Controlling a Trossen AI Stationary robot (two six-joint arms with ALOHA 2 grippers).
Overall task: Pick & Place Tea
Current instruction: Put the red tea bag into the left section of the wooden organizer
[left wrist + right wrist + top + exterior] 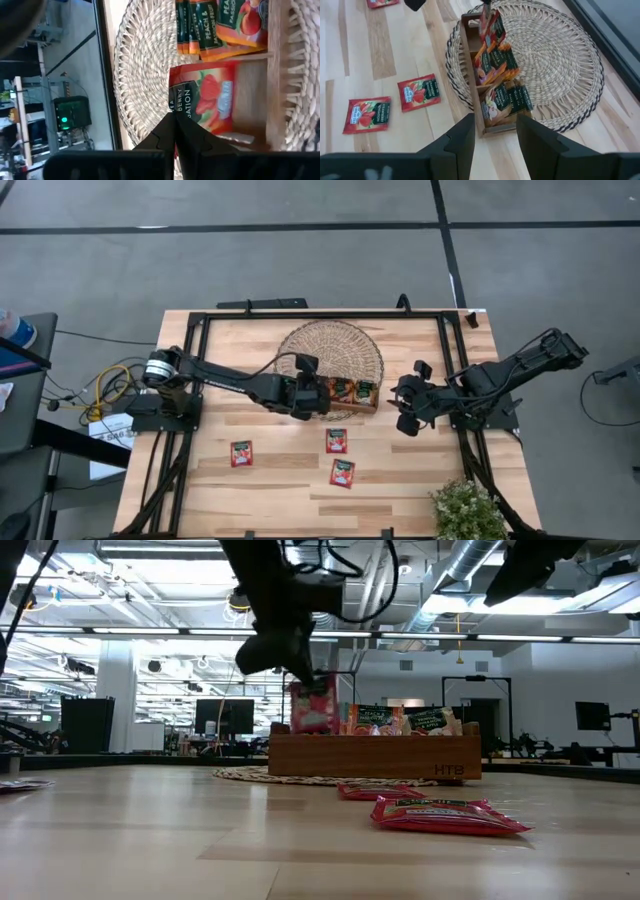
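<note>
The left gripper point(174, 131), fingers pinched on a strawberry tea sachet point(207, 97), should lower it straight into the wooden tray point(476, 102) compartment at the tray's nine o'clock end, while the right gripper point(495, 137) waits with fingers apart.

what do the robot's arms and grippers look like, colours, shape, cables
Both arms are black, slim and jointed, with dark cables looping along them. The left arm has a silvery round joint near its base. The left gripper ends in two black tapering fingers; the right gripper has two broad flat black fingers.
</note>
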